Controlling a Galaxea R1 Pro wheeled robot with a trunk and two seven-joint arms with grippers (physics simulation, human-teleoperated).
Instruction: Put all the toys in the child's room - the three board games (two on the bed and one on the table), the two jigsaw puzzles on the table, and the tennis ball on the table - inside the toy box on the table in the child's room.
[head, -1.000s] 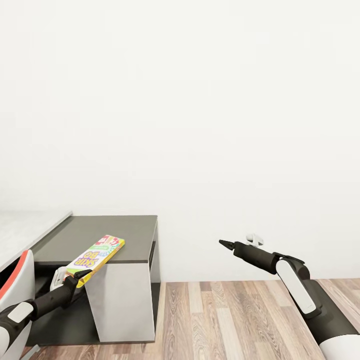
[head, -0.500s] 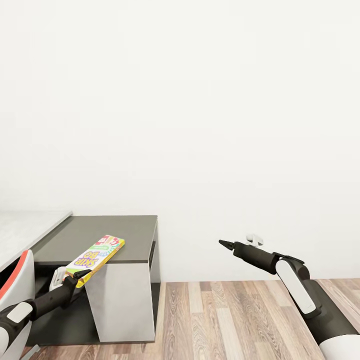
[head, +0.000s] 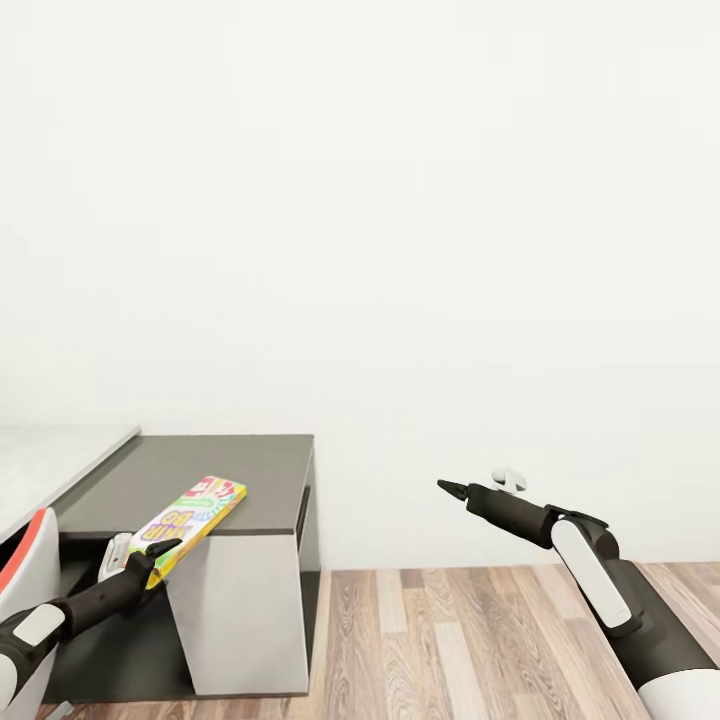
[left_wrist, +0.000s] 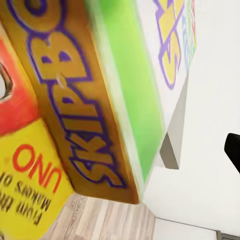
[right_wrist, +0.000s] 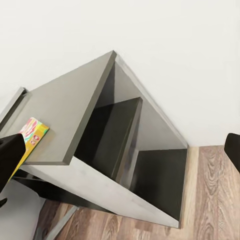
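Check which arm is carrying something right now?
The left arm: its left gripper is closed on the end of the yellow SKIP-BO game box, held over the dark side unit. The right gripper hangs over the floor, nothing in it.

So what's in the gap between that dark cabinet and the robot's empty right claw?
Nothing stands there. In the head view, the stretch from the dark grey side unit to the right gripper is bare white wall over wood-plank floor.
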